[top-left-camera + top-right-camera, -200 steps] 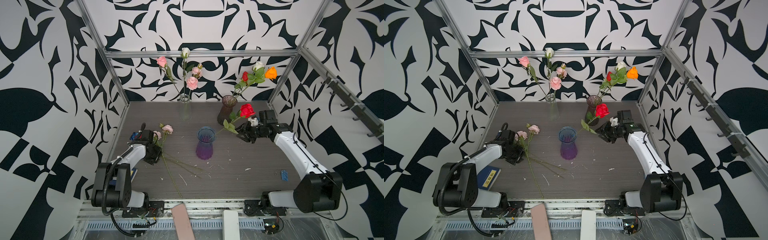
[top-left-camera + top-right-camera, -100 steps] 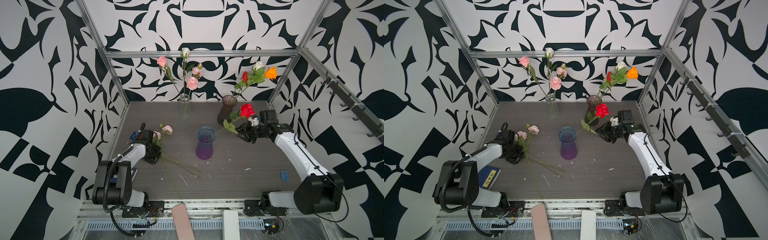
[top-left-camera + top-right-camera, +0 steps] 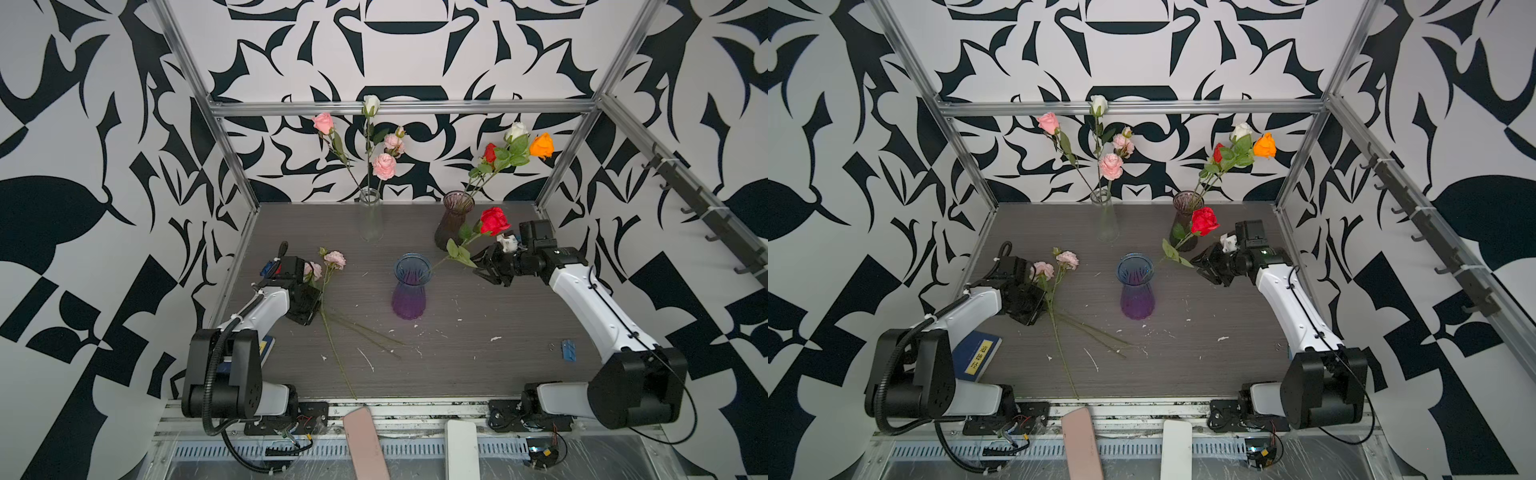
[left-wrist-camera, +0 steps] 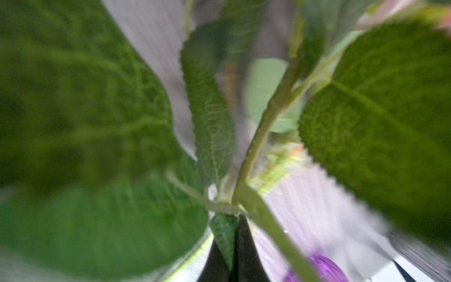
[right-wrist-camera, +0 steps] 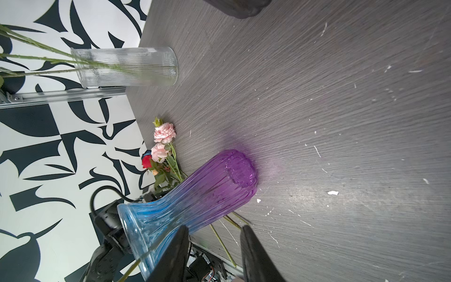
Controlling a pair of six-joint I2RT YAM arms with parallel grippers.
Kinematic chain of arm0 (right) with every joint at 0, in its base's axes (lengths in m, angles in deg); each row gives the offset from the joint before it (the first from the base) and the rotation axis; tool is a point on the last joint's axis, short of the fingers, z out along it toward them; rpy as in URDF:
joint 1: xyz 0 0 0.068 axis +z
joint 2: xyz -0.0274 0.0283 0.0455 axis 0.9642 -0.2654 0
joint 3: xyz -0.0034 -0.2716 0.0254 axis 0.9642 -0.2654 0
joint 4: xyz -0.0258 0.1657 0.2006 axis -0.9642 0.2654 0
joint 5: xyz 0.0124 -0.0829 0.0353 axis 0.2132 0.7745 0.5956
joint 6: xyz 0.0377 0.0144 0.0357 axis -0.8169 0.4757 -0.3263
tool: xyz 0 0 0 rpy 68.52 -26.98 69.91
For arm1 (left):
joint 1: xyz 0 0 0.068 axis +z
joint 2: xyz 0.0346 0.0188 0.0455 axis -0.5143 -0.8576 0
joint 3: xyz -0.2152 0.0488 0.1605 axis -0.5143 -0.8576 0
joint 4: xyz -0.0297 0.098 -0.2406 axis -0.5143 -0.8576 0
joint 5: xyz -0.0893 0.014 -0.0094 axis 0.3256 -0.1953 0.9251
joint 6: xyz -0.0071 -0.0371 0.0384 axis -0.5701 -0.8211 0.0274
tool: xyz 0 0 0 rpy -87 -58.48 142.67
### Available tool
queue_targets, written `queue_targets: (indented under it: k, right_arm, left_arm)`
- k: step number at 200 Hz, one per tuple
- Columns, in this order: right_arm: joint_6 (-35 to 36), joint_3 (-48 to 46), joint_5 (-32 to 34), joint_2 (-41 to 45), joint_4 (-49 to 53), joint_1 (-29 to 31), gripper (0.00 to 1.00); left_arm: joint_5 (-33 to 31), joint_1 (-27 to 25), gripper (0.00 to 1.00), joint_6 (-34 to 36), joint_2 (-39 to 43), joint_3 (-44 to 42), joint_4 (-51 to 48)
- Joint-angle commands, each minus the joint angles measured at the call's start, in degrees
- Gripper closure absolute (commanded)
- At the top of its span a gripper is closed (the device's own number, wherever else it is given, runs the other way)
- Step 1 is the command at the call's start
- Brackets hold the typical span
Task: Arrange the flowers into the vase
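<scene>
Dark wood-grain table (image 3: 478, 365) flecked with white bits, black-and-white patterned walls (image 3: 104, 208), aluminium frame (image 3: 399, 109). Far left we spot a blue book (image 3: 978, 353) with Chinese characters on its yellow label. Left claw (image 3: 313, 306) is pinched shut on a leaf (image 4: 224, 240) of the pink flowers (image 3: 334, 258) lying on the table; a second ago it wasn't fully closed. Middle: red rose (image 3: 494, 221) leans with its stem in the purple vase (image 3: 409, 291). Behind, a clear vase (image 3: 371, 216) and a dark vase (image 3: 455, 216) hold other flowers (image 3: 384, 166). Right claw (image 3: 481, 268) gapes just beside the rose, gripping nothing, same as before.
</scene>
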Motion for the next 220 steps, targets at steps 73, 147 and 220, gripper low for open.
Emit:
queue_targets:
  k: [73, 147, 220]
  right_arm:
    - [-0.4, 0.6, -0.5, -0.1, -1.0, 0.1, 0.61]
    - [-0.4, 0.6, -0.5, 0.1, -0.8, 0.1, 0.61]
    - [-0.5, -1.1, -0.2, 1.0, -0.8, 0.1, 0.61]
  left_arm:
    - [0.9, 0.3, 1.00, -6.3, 10.3, 10.2, 4.2]
    - [1.9, 0.3, 0.98, -10.4, 13.0, 6.5, 5.9]
    - [2.3, 2.7, 0.62, -11.6, 17.8, -1.2, 5.2]
